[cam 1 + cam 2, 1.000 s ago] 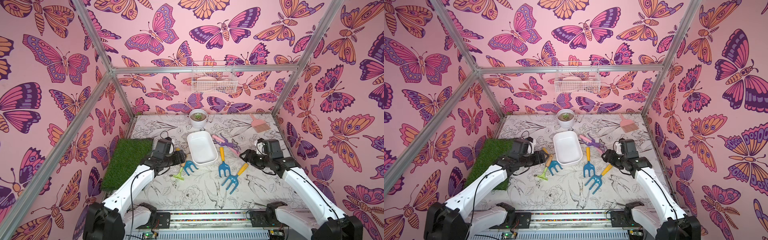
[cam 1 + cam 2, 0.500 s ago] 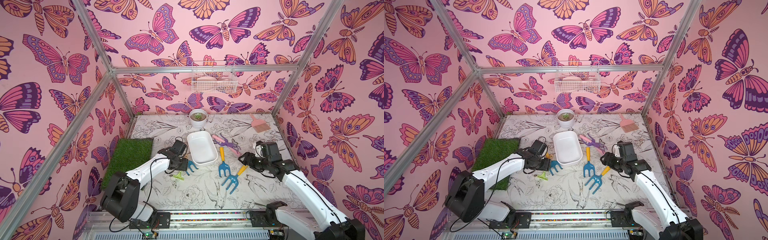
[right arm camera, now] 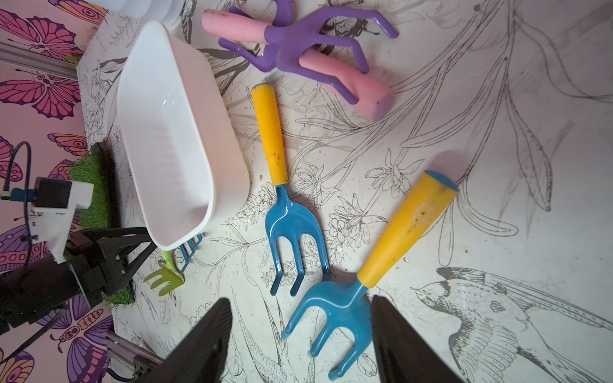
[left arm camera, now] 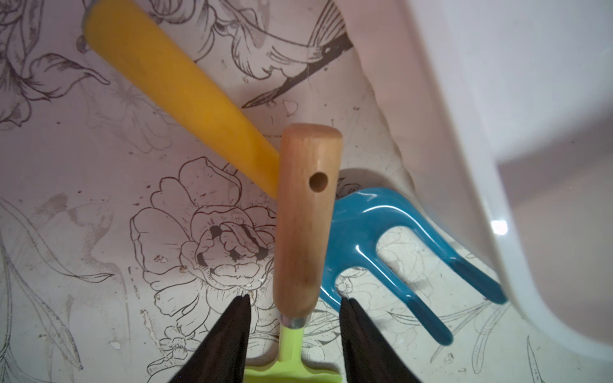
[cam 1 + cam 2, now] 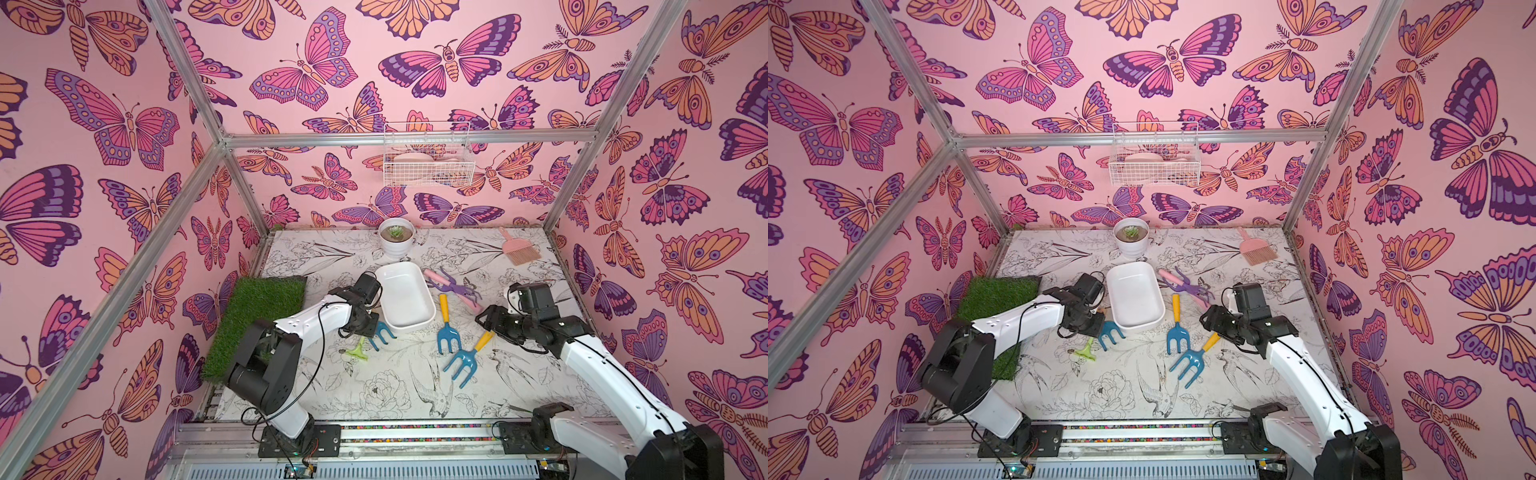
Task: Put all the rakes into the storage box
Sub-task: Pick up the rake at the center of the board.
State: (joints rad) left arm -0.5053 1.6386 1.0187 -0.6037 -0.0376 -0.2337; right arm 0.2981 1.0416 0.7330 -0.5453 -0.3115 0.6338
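The rake [image 4: 306, 215] has a light wooden handle and a small green toothed head [image 3: 164, 278]. It lies on the table just left of the storage box [image 5: 405, 299], a shallow white tub with nothing in it. The rake's handle rests across a blue fork [image 4: 381, 238] with a yellow handle. My left gripper [image 4: 295, 300] is low over the rake and straddles the handle near the metal collar. Its jaws are open, with a gap showing on each side. My right gripper [image 3: 300, 300] hangs open above another blue fork [image 3: 335, 308].
A third blue fork [image 5: 446, 328] and two purple forks with pink handles [image 5: 453, 286] lie right of the box. A grass mat [image 5: 253, 320] is at the left. A white plant pot [image 5: 395, 239], a pink brush [image 5: 519, 249] and a wire basket [image 5: 428, 160] are at the back.
My left arm has swung right toward the box and come down over the rake's handle, and its jaws have narrowed. My right gripper has hardly moved.
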